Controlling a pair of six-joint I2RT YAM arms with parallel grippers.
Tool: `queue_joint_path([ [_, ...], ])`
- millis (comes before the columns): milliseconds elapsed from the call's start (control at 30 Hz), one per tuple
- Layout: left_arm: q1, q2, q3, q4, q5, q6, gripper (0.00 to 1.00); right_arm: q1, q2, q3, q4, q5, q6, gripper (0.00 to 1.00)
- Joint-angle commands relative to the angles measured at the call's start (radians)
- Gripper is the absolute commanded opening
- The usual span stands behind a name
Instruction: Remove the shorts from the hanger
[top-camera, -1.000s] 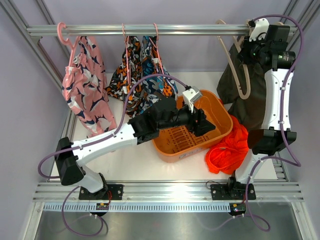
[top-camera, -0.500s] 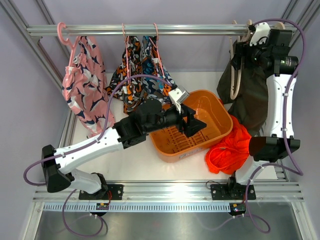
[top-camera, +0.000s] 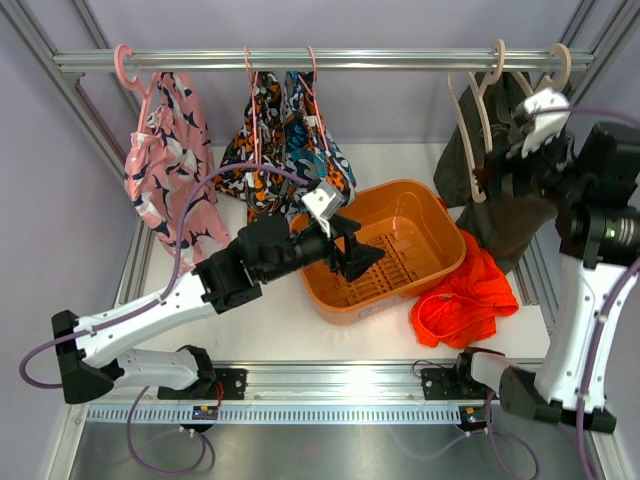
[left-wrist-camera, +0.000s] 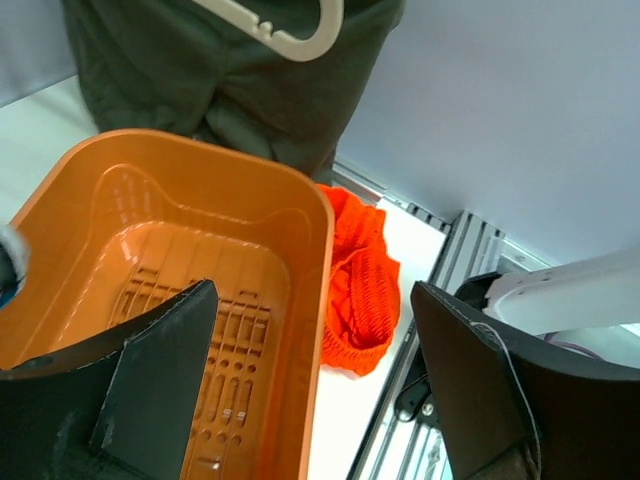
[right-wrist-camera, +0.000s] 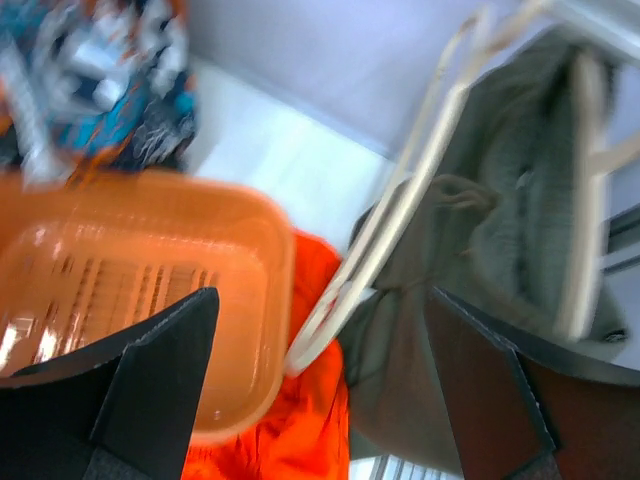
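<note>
Dark olive green cloth shorts (top-camera: 500, 215) hang on a beige plastic hanger (top-camera: 560, 65). Crumpled orange-red shorts (top-camera: 465, 295) lie below, and printed shorts (top-camera: 165, 170) hang at left.

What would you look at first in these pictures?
The bright orange basket in the middle of the table grabs the eye, with the orange-red shorts lying crumpled on the table right beside it. Then the rail above: pink printed shorts hang at its left end, blue-and-orange printed shorts next to them, and dark olive shorts at the right.
</note>
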Motion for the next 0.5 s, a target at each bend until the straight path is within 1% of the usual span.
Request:
queue_joint_path([
  [0, 0.000, -0.091, -0.051, 0.012, -0.086, 0.033, 0.83, -0.001, -0.109, -0.154, -0.232, -0.175, -0.282, 0.92],
  [33, 0.000, -0.108, -0.065, 0.004, -0.092, 0.036, 0.84, -0.001, -0.125, -0.185, -0.309, -0.211, -0.467, 0.91],
  [67, 0.001, -0.146, -0.094, -0.002, -0.117, 0.047, 0.84, -0.001, -0.143, -0.255, -0.390, -0.240, -0.567, 0.89],
  [100, 0.000, -0.164, -0.109, -0.017, -0.132, 0.049, 0.84, -0.001, -0.183, -0.293, -0.508, -0.261, -0.644, 0.88],
  [133, 0.000, -0.183, -0.125, -0.023, -0.151, 0.049, 0.84, -0.001, -0.204, -0.335, -0.563, -0.262, -0.817, 0.86],
  [167, 0.000, -0.204, -0.158, -0.029, -0.180, 0.047, 0.85, -0.001, -0.224, -0.423, -0.610, -0.253, -0.905, 0.86],
  [233, 0.000, -0.267, -0.192, -0.040, -0.203, 0.041, 0.85, 0.000, -0.286, -0.513, -0.644, -0.199, -1.020, 0.85],
  [267, 0.000, -0.289, -0.209, -0.043, -0.229, 0.035, 0.86, -0.001, -0.300, -0.586, -0.646, -0.173, -1.045, 0.85],
  [333, 0.001, -0.350, -0.252, -0.059, -0.246, 0.021, 0.86, -0.001, -0.333, -0.649, -0.646, -0.107, -1.114, 0.84],
  [467, 0.000, -0.436, -0.304, -0.102, -0.306, -0.010, 0.86, -0.001, -0.353, -0.826, -0.643, -0.006, -1.192, 0.83],
])
